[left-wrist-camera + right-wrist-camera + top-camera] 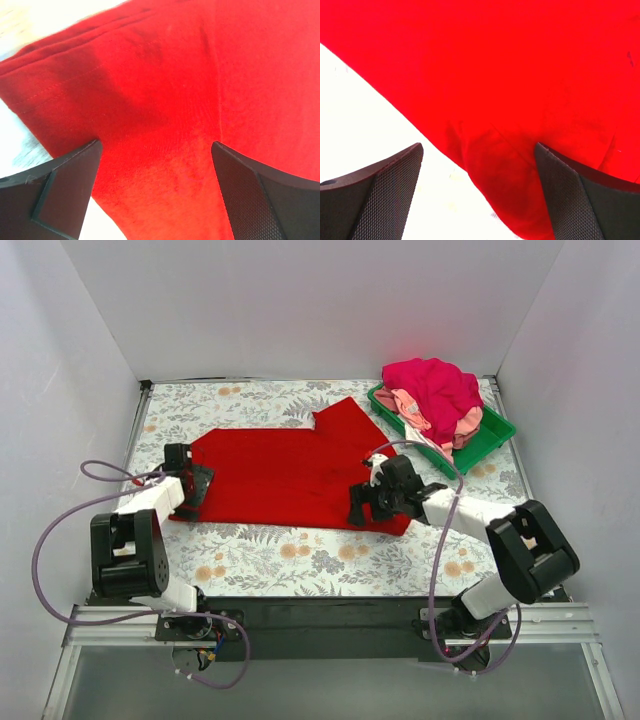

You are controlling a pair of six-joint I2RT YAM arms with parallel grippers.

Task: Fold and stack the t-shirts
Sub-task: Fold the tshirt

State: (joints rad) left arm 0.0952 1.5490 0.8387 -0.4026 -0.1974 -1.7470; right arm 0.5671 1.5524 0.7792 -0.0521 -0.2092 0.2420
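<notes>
Left gripper (156,149): spread wide, empty, over hem of large plain bright red cloth t-shirt (285,475) lying flat between both grippers. Right gripper (479,152): spread wide, empty, at shirt's near edge. Step, likely: further fold. Next: pinching cloth on both sides. Beyond right gripper: heaped magenta and pink cloth t-shirts (435,390)

The big red t-shirt (290,475) is lying folded in half lengthwise across the middle of the flowery table (300,560). It's mostly smooth, with one sleeve sticking out toward the far right. The rest are bunched in a heap in the green tray (492,438) at the far right corner: magenta shirt (440,385) on top, light pink shirt (412,408) underneath, and a bit of white shirt (428,443) peeking out at the near edge.
</notes>
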